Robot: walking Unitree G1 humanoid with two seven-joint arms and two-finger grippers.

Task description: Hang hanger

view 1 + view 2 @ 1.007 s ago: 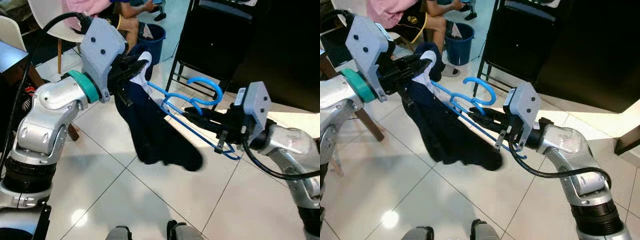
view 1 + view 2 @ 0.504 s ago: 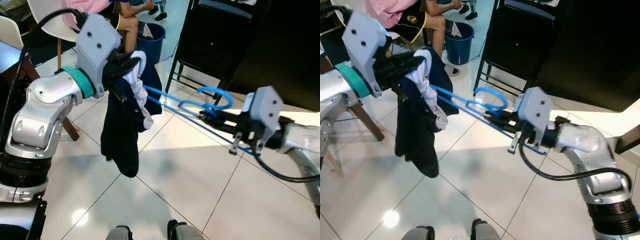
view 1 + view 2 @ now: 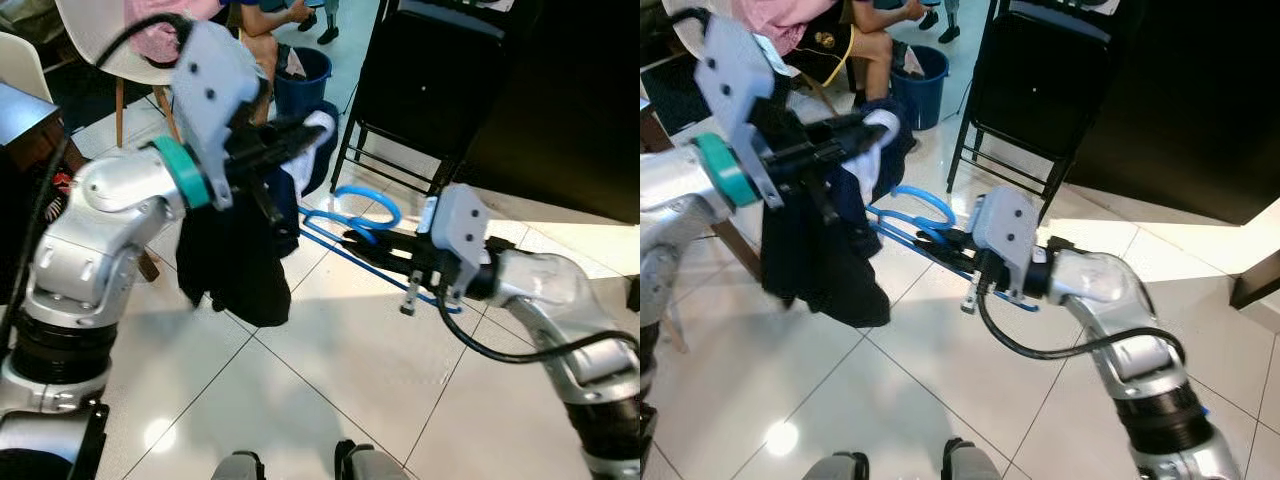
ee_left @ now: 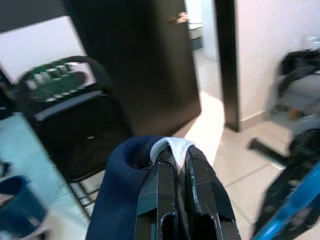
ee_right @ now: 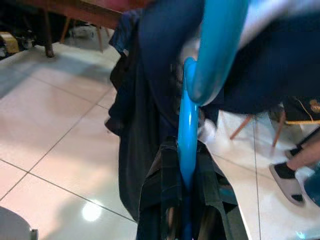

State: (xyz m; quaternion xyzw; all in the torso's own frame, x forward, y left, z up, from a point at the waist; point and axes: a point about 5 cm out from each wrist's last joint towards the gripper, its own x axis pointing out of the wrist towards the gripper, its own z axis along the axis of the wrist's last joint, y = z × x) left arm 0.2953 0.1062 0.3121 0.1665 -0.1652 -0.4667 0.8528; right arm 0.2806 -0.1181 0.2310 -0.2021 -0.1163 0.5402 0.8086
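Left eye view: left gripper [image 3: 300, 135] clamps the dark garment [image 3: 235, 255]; right gripper [image 3: 365, 243] clamps the blue hanger [image 3: 345, 215]; keep both grips firm, feeding the hanger into the collar.

A black folding chair with a padded seat and thin metal legs [image 3: 430, 70] stands on the glossy white tiled floor [image 3: 330, 390], backed by a dark wall panel [image 3: 560, 100]. A round blue plastic bin [image 3: 300, 75] sits near the chair's legs, just beside a seated person in a pink top [image 3: 790, 20] on a white chair with wooden legs [image 3: 105, 45]. The corner of a dark wooden table [image 3: 25, 110] shows at the robot's left
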